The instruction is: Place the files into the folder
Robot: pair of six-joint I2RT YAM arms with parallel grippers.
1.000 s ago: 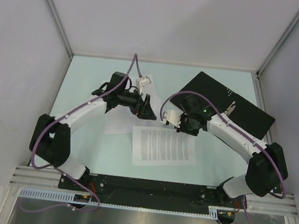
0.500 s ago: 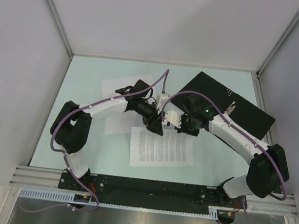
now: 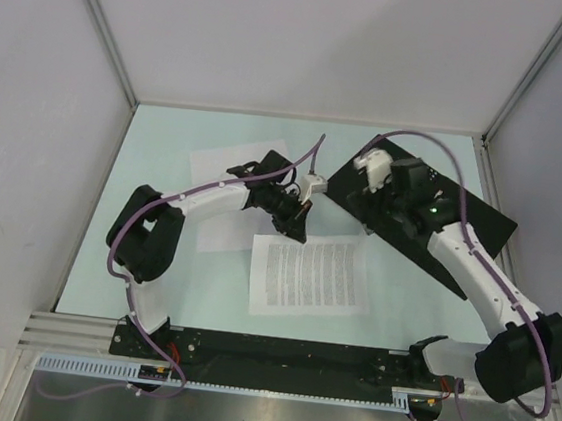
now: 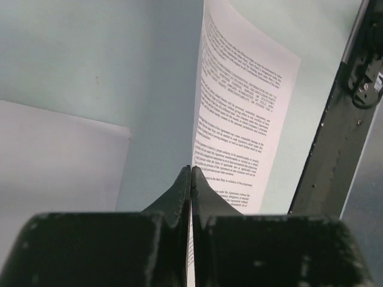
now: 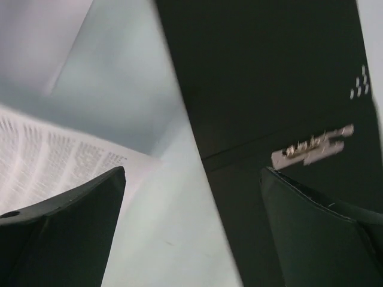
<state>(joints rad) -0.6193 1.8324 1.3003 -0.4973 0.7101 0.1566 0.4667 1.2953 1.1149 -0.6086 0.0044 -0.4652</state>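
Note:
The files are three white sheets. The printed sheet lies in the middle of the table, and my left gripper is shut on its far left edge. In the left wrist view the fingertips pinch the printed sheet, which curves away from them. Two blank sheets lie partly under the left arm. The folder lies open at the right, black inside up. My right gripper hangs open over the folder's near left edge; in the right wrist view the gripper holds nothing.
A metal clip and small white dots sit on the folder's black inside. The black base plate of the arms runs along the near table edge. Grey walls close in the table on three sides.
My left gripper has swung in and shut on the printed sheet's edge. My right gripper has let go of that sheet, opened, and moved back and right over the folder.

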